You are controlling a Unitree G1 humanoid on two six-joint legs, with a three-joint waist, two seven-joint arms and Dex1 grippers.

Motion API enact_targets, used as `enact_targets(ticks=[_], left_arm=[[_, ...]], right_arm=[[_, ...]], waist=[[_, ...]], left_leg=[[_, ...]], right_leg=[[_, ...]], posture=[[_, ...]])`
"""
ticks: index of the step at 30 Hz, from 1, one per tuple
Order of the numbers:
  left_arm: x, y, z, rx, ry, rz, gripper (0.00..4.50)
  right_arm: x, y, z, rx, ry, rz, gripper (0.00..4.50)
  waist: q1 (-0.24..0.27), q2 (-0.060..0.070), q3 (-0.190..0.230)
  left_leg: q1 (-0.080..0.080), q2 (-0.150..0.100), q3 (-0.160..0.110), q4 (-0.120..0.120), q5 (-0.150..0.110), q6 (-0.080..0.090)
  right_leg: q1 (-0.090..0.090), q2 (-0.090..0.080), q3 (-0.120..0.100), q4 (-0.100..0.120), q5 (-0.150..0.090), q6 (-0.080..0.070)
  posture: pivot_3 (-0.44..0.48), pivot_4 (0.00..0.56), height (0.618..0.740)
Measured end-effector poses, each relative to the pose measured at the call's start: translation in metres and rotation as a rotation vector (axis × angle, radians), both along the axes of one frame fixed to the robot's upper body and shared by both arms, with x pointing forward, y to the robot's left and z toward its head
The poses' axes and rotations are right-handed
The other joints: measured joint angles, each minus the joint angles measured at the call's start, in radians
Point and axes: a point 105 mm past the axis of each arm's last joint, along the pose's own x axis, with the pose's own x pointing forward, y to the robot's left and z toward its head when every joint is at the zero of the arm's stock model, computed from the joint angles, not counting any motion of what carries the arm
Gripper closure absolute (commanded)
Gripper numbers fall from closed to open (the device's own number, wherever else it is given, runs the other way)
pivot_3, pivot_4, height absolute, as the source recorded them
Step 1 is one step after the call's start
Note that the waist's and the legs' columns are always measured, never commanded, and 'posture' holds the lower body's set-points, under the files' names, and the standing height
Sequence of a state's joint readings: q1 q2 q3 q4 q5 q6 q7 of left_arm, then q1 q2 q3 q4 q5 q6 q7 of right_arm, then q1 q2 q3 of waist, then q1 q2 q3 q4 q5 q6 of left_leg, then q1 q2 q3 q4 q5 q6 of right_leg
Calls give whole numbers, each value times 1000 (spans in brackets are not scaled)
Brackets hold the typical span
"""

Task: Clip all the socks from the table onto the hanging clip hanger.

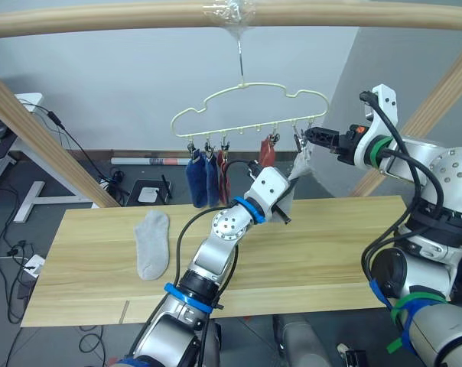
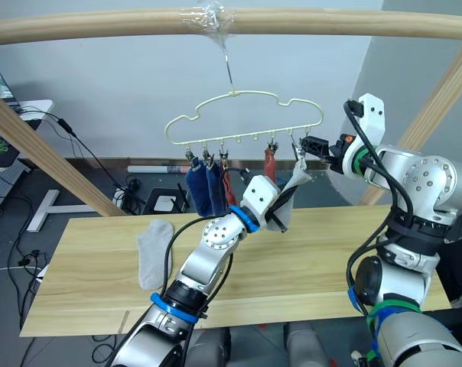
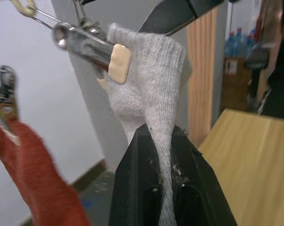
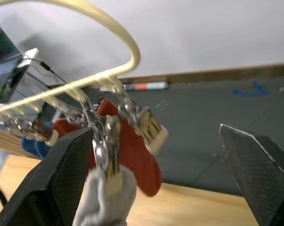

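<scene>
While left fingers [image 3: 163,188] pinch the clipped grey sock [image 3: 151,89], right fingers [image 4: 156,174] gape beside the clip hanger [image 1: 250,107].

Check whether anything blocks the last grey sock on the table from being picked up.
Nothing visible lies on or around the grey sock on the table. The left gripper is shut on another grey sock at a clip on the clip hanger.

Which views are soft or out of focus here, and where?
Left wrist view: grey sock and clip sharp, red sock and background blurred. Right wrist view: clips and near fingers soft, far floor clearer. Both eye views sharp.
</scene>
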State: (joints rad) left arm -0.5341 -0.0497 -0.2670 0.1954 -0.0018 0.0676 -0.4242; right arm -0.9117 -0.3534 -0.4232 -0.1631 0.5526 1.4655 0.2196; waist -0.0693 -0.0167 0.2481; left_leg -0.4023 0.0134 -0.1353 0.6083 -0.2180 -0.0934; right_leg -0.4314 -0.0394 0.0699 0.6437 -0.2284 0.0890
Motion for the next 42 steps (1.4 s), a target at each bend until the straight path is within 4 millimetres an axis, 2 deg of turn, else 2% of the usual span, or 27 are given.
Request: enact_targets(ticks=[2,5,13,15,18,21,24,27,29,32,35,42], left_arm=[[2,-2,-2,-35,69,-5,3529],[7,6,-7,-34,106,15,2582],[13,22,-22,25,141,37,113],[14,34,-22,58,130,51,22],[13,53,-18,82,108,70,22],[0,83,-9,125,69,53,0],[-4,99,3,140,37,57,0],[-16,114,15,154,25,16,0],[-30,130,33,176,-17,-21,0],[-46,133,52,188,-73,-64,0],[-53,127,55,182,-74,-96,0],[-51,125,59,147,-71,-70,0]], right_arm=[[-5,-8,-1,-91,-76,-19,0],[-10,-15,-7,-148,-153,-57,0],[-24,-10,-36,-167,-222,-79,0],[-23,-6,-47,-189,-234,-112,0],[-23,2,-48,-241,-292,-122,0],[-22,14,-48,-218,-352,-165,611],[-22,19,-51,-210,-363,-189,1671],[-21,30,-48,-241,-419,-189,1671],[-19,35,-46,-238,-447,-199,1671],[-14,35,-45,-237,-465,-223,2455],[-9,36,-44,-233,-476,-235,2455],[6,38,-43,-241,-489,-278,2455]], waist=[[-6,0,0],[-15,0,1],[-19,0,1],[-19,0,1],[-19,0,1],[-21,0,1],[-10,0,2],[-5,-3,4],[-5,-3,4],[-1,-3,4],[10,-4,4],[16,-4,4]], left_leg=[[0,0,0,0,0,0],[0,0,1,0,0,0],[0,0,1,0,0,0],[1,0,1,0,0,0],[1,0,1,0,0,0],[1,2,1,-1,0,0],[0,1,0,0,0,0],[-1,1,1,0,0,-1],[-1,2,1,-1,0,-1],[-1,1,1,-1,0,-1],[0,1,1,-1,0,-1],[0,1,1,-1,0,-1]], right_leg=[[0,0,0,0,0,0],[0,0,1,0,0,1],[0,0,1,0,0,1],[0,0,1,0,0,1],[-1,0,1,1,0,1],[-3,2,1,2,0,0],[-3,1,1,1,0,0],[-3,1,1,1,0,0],[-4,1,1,1,0,0],[-4,1,1,1,0,0],[-3,1,1,1,0,0],[-4,1,1,2,0,0]], posture=[[-59,249,740],[-64,247,740],[-53,245,740],[-43,242,740],[-33,243,740],[-33,243,740],[8,241,740],[29,236,740],[36,233,740],[41,231,740],[48,228,740],[56,225,740]])
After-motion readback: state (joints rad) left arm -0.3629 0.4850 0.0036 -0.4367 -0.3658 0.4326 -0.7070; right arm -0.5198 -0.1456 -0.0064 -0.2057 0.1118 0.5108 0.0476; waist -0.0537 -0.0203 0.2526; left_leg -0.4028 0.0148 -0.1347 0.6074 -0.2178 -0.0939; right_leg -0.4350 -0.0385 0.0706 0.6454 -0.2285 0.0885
